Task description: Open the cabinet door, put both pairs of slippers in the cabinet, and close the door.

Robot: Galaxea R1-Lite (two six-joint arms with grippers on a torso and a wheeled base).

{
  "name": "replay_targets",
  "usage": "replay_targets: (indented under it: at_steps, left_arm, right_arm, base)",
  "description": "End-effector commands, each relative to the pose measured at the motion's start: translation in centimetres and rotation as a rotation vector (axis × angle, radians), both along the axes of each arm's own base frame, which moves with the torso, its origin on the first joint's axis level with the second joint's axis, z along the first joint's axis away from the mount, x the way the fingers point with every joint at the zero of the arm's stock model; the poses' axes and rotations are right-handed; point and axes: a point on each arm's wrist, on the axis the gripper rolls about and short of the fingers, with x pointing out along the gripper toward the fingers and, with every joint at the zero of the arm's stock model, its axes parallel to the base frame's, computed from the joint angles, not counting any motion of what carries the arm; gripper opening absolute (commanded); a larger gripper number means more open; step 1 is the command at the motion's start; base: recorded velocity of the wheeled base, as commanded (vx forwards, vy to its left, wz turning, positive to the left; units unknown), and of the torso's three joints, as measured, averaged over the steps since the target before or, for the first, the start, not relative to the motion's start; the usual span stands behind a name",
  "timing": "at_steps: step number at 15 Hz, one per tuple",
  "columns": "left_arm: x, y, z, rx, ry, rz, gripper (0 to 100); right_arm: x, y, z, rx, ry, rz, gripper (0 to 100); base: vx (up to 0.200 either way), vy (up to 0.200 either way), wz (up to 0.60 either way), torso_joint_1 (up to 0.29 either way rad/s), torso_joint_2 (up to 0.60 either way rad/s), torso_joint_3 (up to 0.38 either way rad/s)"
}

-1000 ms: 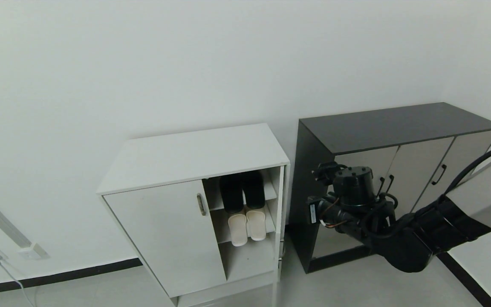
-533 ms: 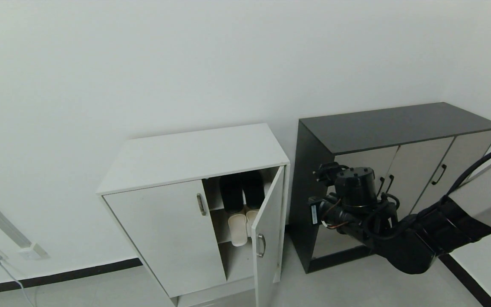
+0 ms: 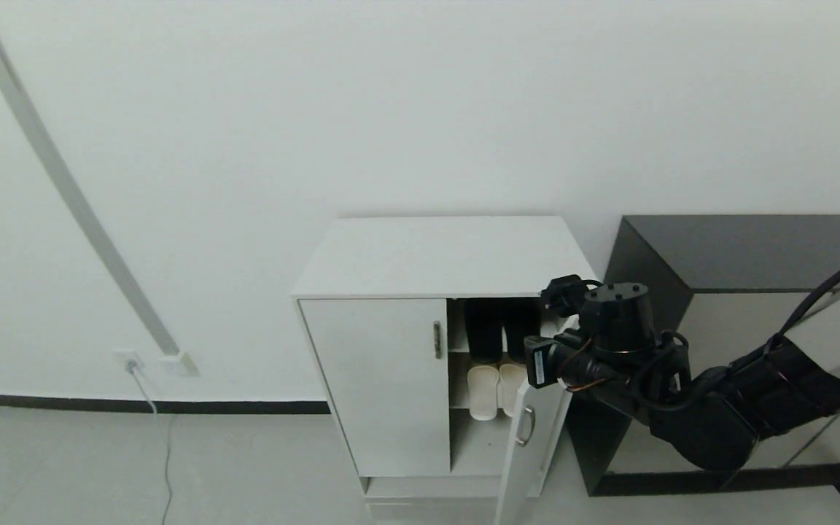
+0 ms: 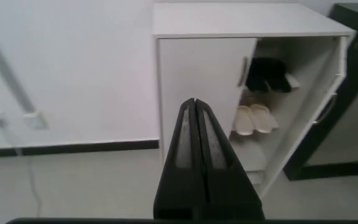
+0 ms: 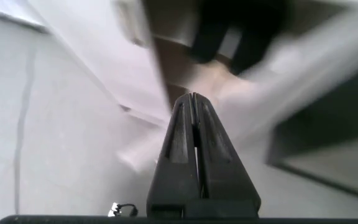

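White cabinet (image 3: 434,255), both pairs shelved, right door (image 3: 529,445) ajar: closing step, by the look of it.
Black slippers (image 3: 502,328) on the upper shelf, pale slippers (image 3: 494,379) just below on the next, left door (image 3: 380,386) shut. Right claw (image 5: 193,99) pressed together, empty, near the open door's top; contact not clear. Left claw (image 4: 195,102) likewise pressed together, holding nothing, well back and facing the cabinet front. Next, probably: push the door's outer face inward till flush beside the left door, keeping clear of the handle (image 3: 527,426) and of the slipper toes.
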Motion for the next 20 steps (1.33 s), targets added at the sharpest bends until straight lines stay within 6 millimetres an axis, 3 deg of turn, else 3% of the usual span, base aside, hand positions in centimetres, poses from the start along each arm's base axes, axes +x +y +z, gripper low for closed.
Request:
replay_targets:
  at_steps: [1, 5, 8, 11, 14, 20]
  left_arm:
    - [0.0, 0.0, 0.0, -0.001, 0.001, 0.000, 0]
    - [0.0, 0.0, 0.0, 0.001, 0.001, -0.001, 0]
    - [0.0, 0.0, 0.0, -0.001, 0.000, 0.000, 0]
    - [0.0, 0.0, 0.0, -0.001, 0.001, 0.000, 0]
    - [0.0, 0.0, 0.0, -0.001, 0.001, 0.000, 0]
    - [0.0, 0.0, 0.0, -0.001, 0.001, 0.000, 0]
  right_arm:
    - [-0.2, -0.3, 0.1, -0.001, -0.006, -0.003, 0]
    - [-0.7, -1.3, 0.6, -0.024, -0.058, -0.009, 0]
    - [-3.0, -3.2, 1.3, -0.064, -0.041, -0.013, 0]
    - [-6.6, -5.6, 1.1, -0.094, -0.001, -0.013, 0]
    - [-8.6, -6.7, 0.0, -0.122, 0.049, 0.005, 0]
    - [-8.0, -6.1, -2.9, -0.132, 0.143, 0.040, 0]
  base:
    - [0.000, 0.000, 0.00, 0.000, 0.00, 0.000]
    - [0.000, 0.000, 0.00, 0.000, 0.00, 0.000]
    - [0.000, 0.000, 0.00, 0.000, 0.00, 0.000]
    - [0.200, 0.000, 0.00, 0.001, 0.00, 0.002]
    - [0.000, 0.000, 0.00, 0.000, 0.00, 0.000]
    - [0.000, 0.000, 0.00, 0.000, 0.00, 0.000]
